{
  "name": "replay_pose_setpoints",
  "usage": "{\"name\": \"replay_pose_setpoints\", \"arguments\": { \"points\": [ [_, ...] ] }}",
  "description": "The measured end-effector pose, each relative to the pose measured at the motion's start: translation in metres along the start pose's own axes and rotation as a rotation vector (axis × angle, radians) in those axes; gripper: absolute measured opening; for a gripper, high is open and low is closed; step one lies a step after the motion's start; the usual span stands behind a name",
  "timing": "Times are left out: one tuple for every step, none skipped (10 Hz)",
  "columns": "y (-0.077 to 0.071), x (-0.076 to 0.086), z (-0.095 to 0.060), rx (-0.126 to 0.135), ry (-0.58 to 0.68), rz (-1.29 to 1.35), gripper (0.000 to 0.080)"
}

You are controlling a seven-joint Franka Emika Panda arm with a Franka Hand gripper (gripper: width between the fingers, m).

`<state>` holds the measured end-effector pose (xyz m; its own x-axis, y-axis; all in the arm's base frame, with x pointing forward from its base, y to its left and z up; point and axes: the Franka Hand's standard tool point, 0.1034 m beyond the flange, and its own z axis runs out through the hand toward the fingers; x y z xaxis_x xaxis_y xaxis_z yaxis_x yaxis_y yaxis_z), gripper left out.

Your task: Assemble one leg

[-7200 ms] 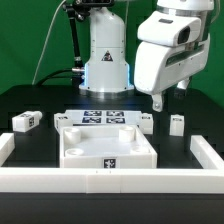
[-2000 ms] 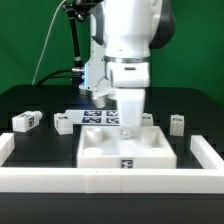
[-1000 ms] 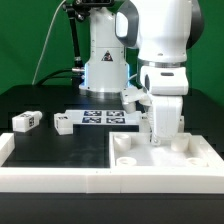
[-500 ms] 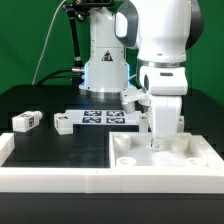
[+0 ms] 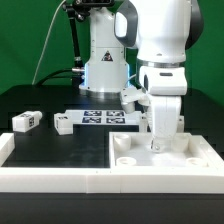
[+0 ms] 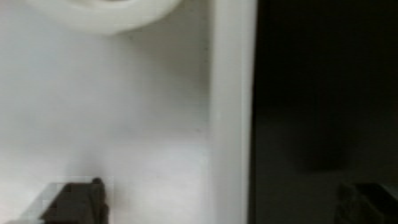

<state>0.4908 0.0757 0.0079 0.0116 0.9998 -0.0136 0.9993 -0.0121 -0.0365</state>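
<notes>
Exterior view: my gripper (image 5: pixel 155 144) sits low at the white tray part (image 5: pixel 190 158). The leg (image 5: pixel 25 120) and second leg (image 5: pixel 63 124) lie well apart from it at that view's left, near the marker board (image 5: pixel 100 118). Only the wrist view shows my fingers (image 6: pixel 71 200) spread, straddling the tray's wall.

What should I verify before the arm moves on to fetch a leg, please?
1. Gripper empty: ok; in the wrist view its fingers stand wide apart.
2. Fingers clear of the tray part: cannot tell; they straddle its edge.
3. Tray part against the front rail: ok, it looks flush.
4. Corner hole unblocked: ok.
5. Leftmost leg and second leg free to grasp: ok; both lie apart on the table at the exterior view's left.
</notes>
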Motion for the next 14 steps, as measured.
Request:
{"name": "replay_pose_setpoints", "arguments": {
  "points": [
    [-0.001, 0.0, -0.002, 0.0, -0.001, 0.007, 0.0649],
    [-0.004, 0.0, -0.01, -0.008, -0.003, 0.023, 0.0649],
    [-0.011, 0.002, -0.021, -0.016, -0.006, 0.045, 0.0649],
    [-0.018, 0.003, -0.032, -0.025, -0.008, 0.063, 0.0649],
    [-0.023, 0.005, -0.042, -0.035, -0.009, 0.073, 0.0649],
    [-0.025, 0.006, -0.049, -0.045, -0.009, 0.081, 0.0649],
    [-0.024, 0.007, -0.052, -0.05, -0.007, 0.097, 0.0649],
    [-0.025, 0.006, -0.05, -0.046, -0.008, 0.099, 0.0649],
    [-0.025, 0.006, -0.05, -0.046, -0.008, 0.101, 0.0649],
    [-0.025, 0.007, -0.05, -0.046, -0.003, 0.213, 0.0649],
    [-0.025, 0.007, -0.05, -0.046, -0.001, 0.278, 0.0649],
    [-0.025, 0.007, -0.05, -0.046, 0.001, 0.374, 0.0649],
    [-0.027, 0.008, -0.05, -0.048, 0.012, 0.494, 0.0649],
    [-0.032, 0.011, -0.05, -0.048, 0.025, 0.641, 0.0649]
  ]
}}
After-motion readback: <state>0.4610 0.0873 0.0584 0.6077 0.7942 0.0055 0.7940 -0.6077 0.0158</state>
